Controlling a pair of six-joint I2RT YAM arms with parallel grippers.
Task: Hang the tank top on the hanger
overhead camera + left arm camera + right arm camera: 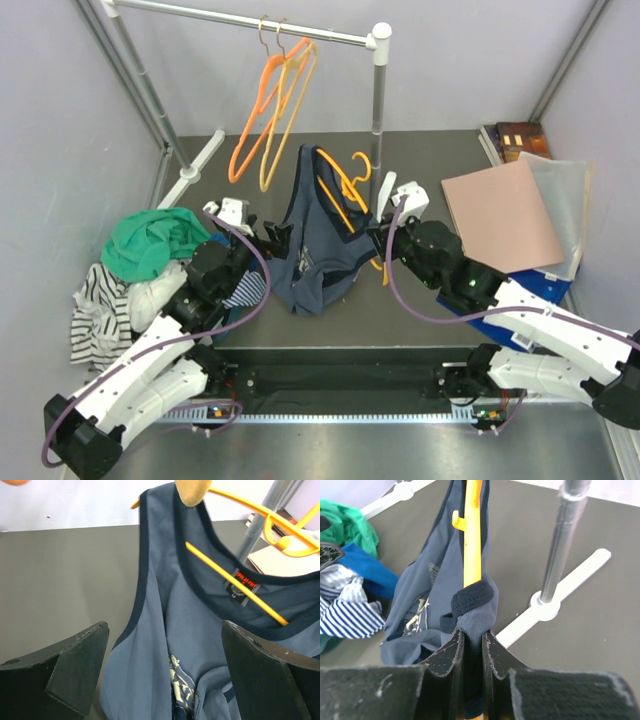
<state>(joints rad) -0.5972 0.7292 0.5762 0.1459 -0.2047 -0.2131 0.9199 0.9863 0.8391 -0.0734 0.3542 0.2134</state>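
The dark navy tank top [310, 245] hangs in the middle of the table, draped over the amber hanger [345, 188]. My right gripper [385, 228] is shut on a strap of the tank top [472, 605] where it wraps the hanger's arm [472, 545], which runs down between the jaws. My left gripper [275, 240] is open just left of the cloth. In the left wrist view its fingers [75, 665] stand wide apart with the tank top's body [165, 645] in front of them, untouched. One hanger arm [235, 582] passes through the neck opening.
A clothes rack [379, 90] stands behind, with a redder orange hanger [255, 110] and a yellow one [292, 110] on its bar. A green garment [150, 240] and a striped cloth [100, 310] lie left. A pinkish board [500, 215] lies right. The rack's pole [560, 545] is close to my right gripper.
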